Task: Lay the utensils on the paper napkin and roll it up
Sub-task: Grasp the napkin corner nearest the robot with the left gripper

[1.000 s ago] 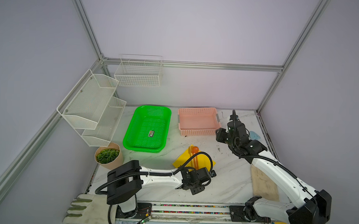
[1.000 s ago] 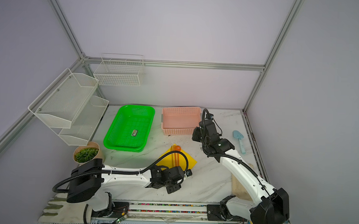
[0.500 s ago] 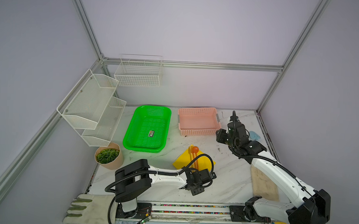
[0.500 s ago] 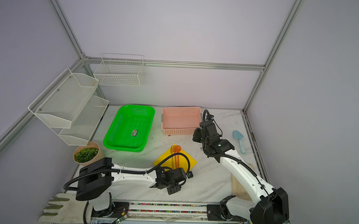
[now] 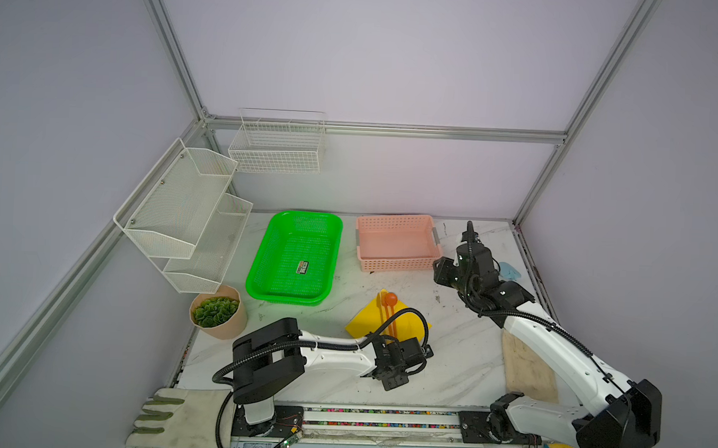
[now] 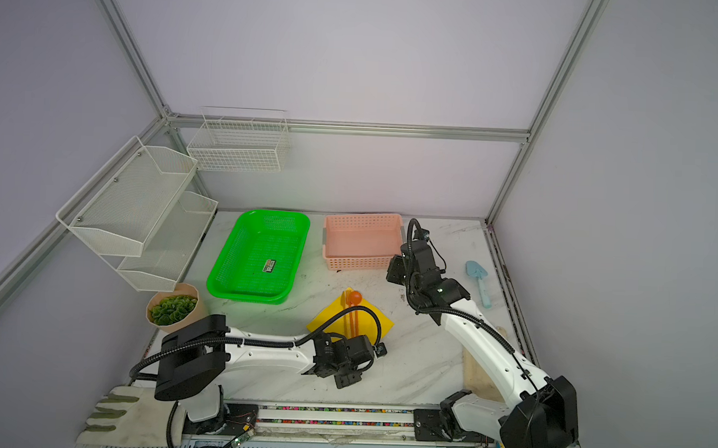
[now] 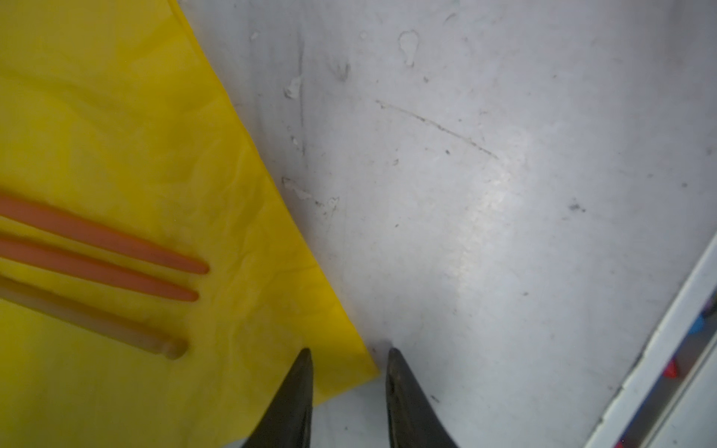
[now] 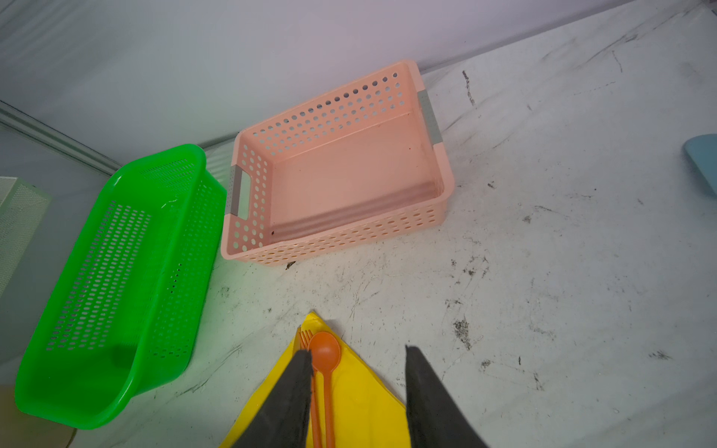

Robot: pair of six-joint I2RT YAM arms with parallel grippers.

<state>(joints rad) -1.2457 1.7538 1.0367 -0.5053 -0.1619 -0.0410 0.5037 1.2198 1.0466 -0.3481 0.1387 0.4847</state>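
At napkin [image 7: 128, 116] corner | left hand [image 7: 347, 351] low, parted, seemingly astride edge | right hand [image 8: 359, 349] aloft, released

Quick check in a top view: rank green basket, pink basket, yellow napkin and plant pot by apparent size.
Largest: green basket.
Then pink basket.
Then yellow napkin and plant pot, about alike; the left arm covers part of the napkin, so unranked.

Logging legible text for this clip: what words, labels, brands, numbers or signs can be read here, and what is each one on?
Sticker on the floor of the green basket: printed, but too small and blurred to read in both top views.
No other word, brand, number or sign can be read in any view.
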